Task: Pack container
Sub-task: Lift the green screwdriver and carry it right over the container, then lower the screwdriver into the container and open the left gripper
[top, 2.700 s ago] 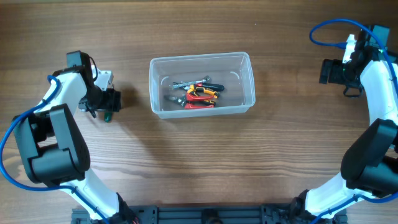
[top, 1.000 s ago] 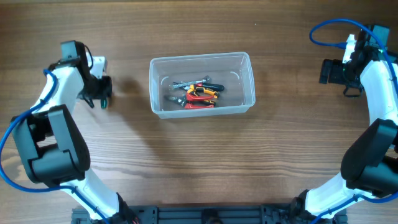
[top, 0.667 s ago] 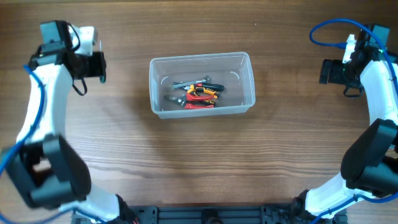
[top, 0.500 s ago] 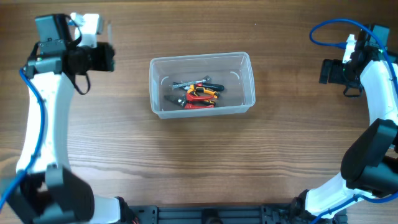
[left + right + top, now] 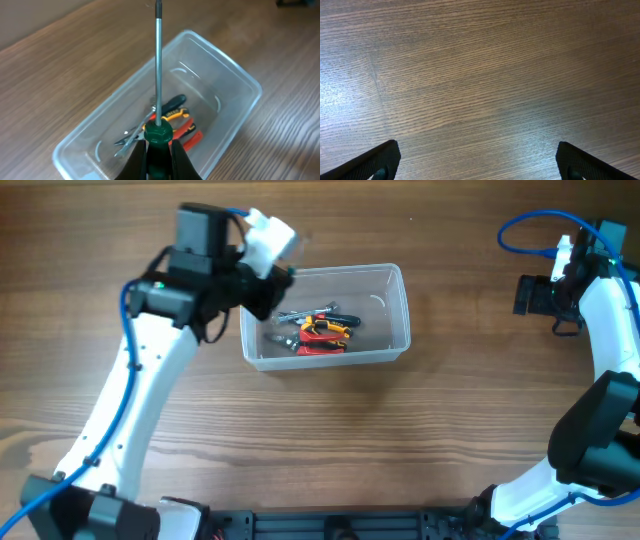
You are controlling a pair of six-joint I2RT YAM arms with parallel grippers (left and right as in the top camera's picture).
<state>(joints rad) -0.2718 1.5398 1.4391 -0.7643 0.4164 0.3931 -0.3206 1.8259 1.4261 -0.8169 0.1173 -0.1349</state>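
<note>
Container [image 5: 385, 330] of clear plastic sits on the wooden bench [image 5: 300, 440] just above the middle of the overhead frame, long side running left to right. A small heap of hand tools [image 5: 312, 330] lies mostly in its left half: pliers with red and orange grips, some bare metal pieces and a dark-handled tool. About the right third of the floor is bare.

The left arm reaches in from the lower left, its wrist over the container's upper-left corner. In the left wrist view the left fingers [image 5: 140, 165] are clamped narrow on the green handle of a screwdriver [image 5: 158, 75]. Its thin steel shaft points straight up the frame, passing over the heap and on past the far rim. Gripping by the handle leaves the shaft free and keeps the heavier end under control. The tool seems to hang above the rim rather than inside, though how high I cannot tell.

My reading is that this is the carry just ahead of a drop. The shaft lies at an angle to the container's long walls, so lowering it as it stands might catch the tip on the far rim. Turning it along the length, or releasing from above, looks safer.

The right fingers [image 5: 375, 162] are spread wide with nothing between them, over bare wood. That arm is parked at the right edge of the overhead frame, well apart from the container, leaving the left arm room.
</note>
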